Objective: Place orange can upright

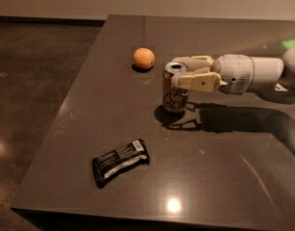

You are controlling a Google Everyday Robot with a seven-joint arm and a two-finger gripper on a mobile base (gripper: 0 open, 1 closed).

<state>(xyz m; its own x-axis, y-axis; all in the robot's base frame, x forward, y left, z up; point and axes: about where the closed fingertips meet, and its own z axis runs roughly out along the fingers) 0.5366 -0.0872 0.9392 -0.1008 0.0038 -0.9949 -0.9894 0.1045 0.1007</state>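
The orange can (pixel 175 99) stands upright on the dark table (pixel 224 167), a little right of its middle, with its silver top and pull tab facing up. My gripper (pixel 178 72) reaches in from the right at the height of the can's top. One finger (pixel 191 60) lies behind the can and the other finger (pixel 192 82) lies in front of it, opening around its upper part. The can's base rests on the table over its own shadow.
A round orange fruit (pixel 143 57) lies behind and left of the can. A flat black snack wrapper (pixel 120 161) lies near the front left. The table's left edge and front edge drop to a dark floor. My white arm (pixel 252 73) spans the right side.
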